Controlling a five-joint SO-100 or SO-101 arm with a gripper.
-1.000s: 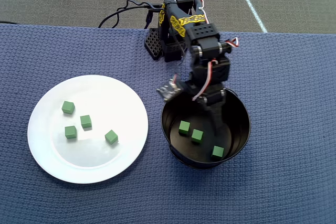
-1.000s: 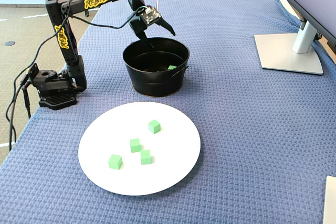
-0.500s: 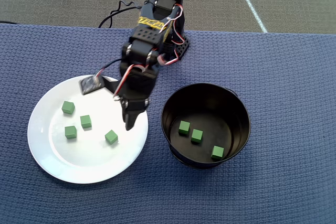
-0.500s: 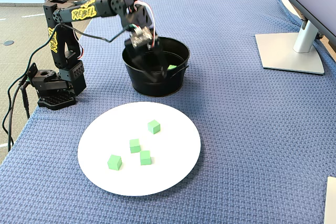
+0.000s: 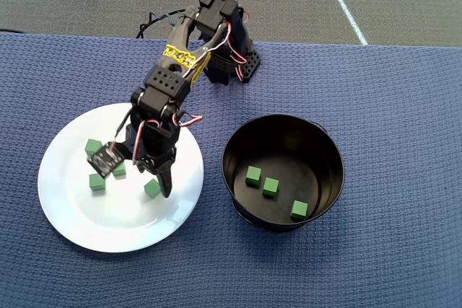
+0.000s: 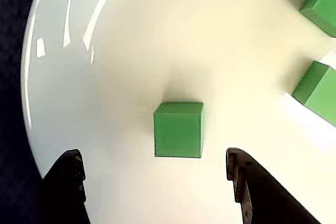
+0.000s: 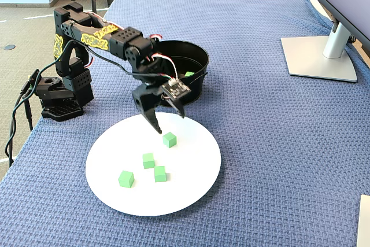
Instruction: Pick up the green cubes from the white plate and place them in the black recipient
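Overhead view: your black two-finger gripper point(image 5: 160, 178) hangs over the large round glossy white plate point(image 5: 72, 214), jaws spread wide, nothing between them. Four small matte green cubes sit on that plate. One cube point(image 5: 151, 188) is at about 3 o'clock of the plate's centre, just beside the gripper tip; whether they touch you cannot tell from here. Another cube point(image 5: 93, 147) is at about 11 o'clock, one point(image 5: 97, 182) near 9 o'clock, and one point(image 5: 119, 169) close to centre, half hidden by the gripper's camera board.

The round black metal pot point(image 5: 283, 172) stands at 3 o'clock of the plate, near it but apart. Three green cubes lie inside: point(image 5: 253, 175), point(image 5: 270, 187), point(image 5: 299, 210).

Wrist view: both fingertips point(image 6: 68, 179) frame one green cube point(image 6: 178, 129) sitting flat on the plate, cube clear of both tips. Two more cubes show at the 2 to 3 o'clock edge point(image 6: 317, 93), point(image 6: 321, 3).

Fixed view: the gripper point(image 7: 167, 121) points down just above the plate point(image 7: 191, 189), the nearest cube point(image 7: 169, 139) right below the tips. The arm's base point(image 7: 58, 99) sits on the blue woven cloth point(image 7: 277, 143). A grey monitor stand point(image 7: 318, 56) is at the far right, well apart.
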